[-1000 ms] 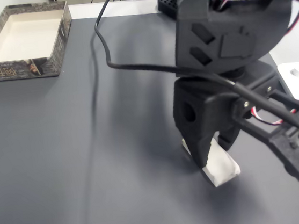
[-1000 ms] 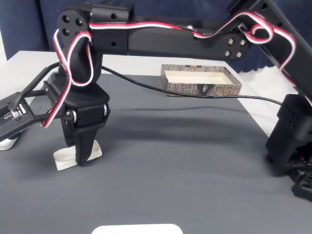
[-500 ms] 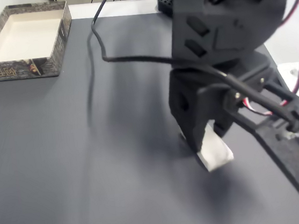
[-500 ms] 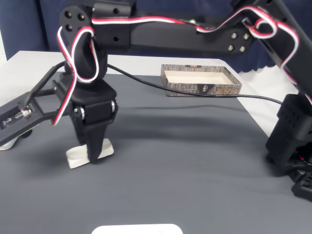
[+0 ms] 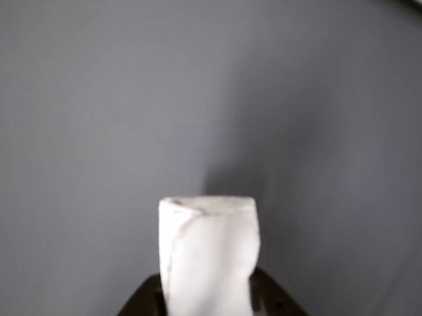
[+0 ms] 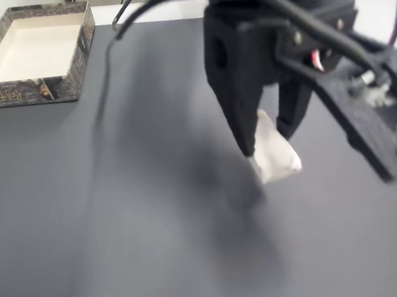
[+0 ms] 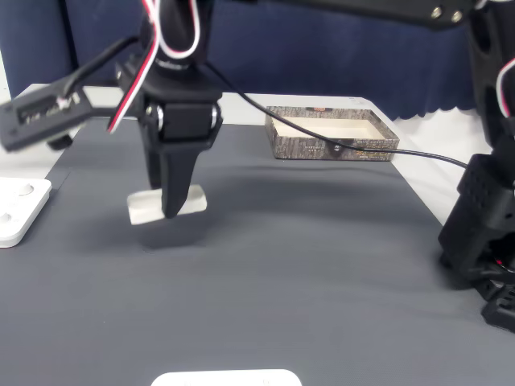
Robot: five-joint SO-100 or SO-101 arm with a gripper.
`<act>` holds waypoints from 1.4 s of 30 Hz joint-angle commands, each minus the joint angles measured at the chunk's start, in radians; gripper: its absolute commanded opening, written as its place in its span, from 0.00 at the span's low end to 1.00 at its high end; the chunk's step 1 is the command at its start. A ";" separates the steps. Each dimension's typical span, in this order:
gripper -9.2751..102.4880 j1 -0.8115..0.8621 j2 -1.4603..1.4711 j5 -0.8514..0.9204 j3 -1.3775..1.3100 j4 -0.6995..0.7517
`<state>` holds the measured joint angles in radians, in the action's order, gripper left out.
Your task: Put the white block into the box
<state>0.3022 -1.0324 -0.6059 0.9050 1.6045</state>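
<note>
Surface: dark grey matte mat (image 7: 322,265) spread flat over a white tabletop (image 7: 418,133), whose pale edges show beyond the mat in both fixed views
Backdrop: dark blue curtain (image 7: 338,56) hanging behind the far edge of the surface, its hem scalloped
Light: soft and even from above, casting a blurred shadow (image 6: 227,210) on the mat
Near edge: a white rounded object (image 7: 225,378) at the bottom of a fixed view, partly cut off
Left side: a white plate-like piece (image 7: 16,209) lying just beside the mat
</note>
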 commanded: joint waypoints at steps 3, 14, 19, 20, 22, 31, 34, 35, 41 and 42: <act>0.07 0.058 -0.241 0.044 0.087 0.015; 0.07 0.227 -0.480 0.080 0.307 0.052; 0.07 0.357 -0.572 0.046 0.399 0.052; 0.07 0.387 -0.583 0.032 0.411 0.052; 0.07 0.445 -0.594 -0.002 0.422 0.052; 0.07 0.680 -0.531 -0.183 0.371 0.017; 0.07 0.733 -0.480 -0.233 0.325 0.003; 0.07 0.749 -0.460 -0.244 0.308 0.000; 0.07 0.822 -0.330 -0.304 0.219 -0.018; 0.07 0.831 -0.310 -0.311 0.204 -0.018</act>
<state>1.0891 -1.3576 -0.8882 1.2149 1.5984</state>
